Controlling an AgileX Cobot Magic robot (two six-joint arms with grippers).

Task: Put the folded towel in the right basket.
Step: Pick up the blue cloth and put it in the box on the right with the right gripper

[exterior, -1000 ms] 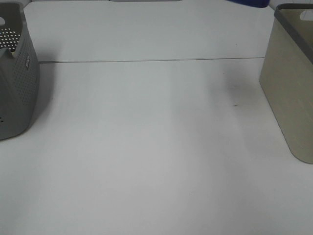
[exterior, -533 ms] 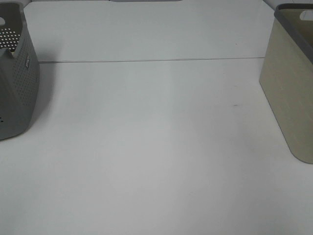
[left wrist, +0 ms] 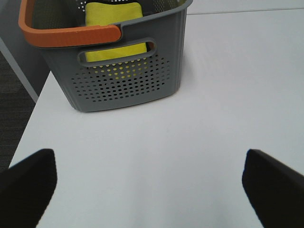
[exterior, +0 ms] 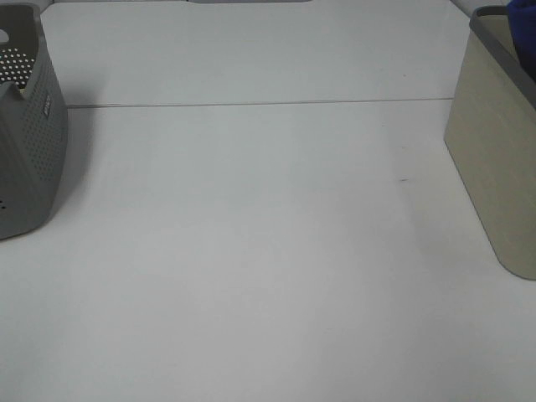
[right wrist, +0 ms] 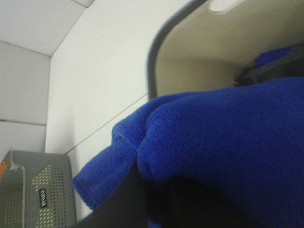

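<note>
towel (right wrist: 228,137) of deep blue, with a fine looped knit, folded into a thick rounded roll with 1 thinner layer hanging out below it. it fills most of the right wrist view, draped over the dark right end effector (right wrist: 156,199), which pinches it from beneath, the fingers mostly hidden by cloth. the towel hangs at the open mouth of the right basket (exterior: 494,167). in the high view only a blue sliver shows at that basket's far corner, and whether it sits below the rim (right wrist: 154,52) cannot be told.

the right basket is beige with plain walls, a dark grey rim and a cut-out grip hole. it stands at the right edge of the white tabletop (exterior: 251,251).

the left basket (left wrist: 128,80) is grey and perforated, with an orange handle (left wrist: 66,33) and a yellow cloth (left wrist: 114,14) inside. a small dark label (right wrist: 42,197) on its wall carries pale marks too small to read.

the left end effector (left wrist: 152,185) hovers over bare tabletop near that basket, its 2 dark fingers (left wrist: 28,180) spread wide, holding nothing.
</note>
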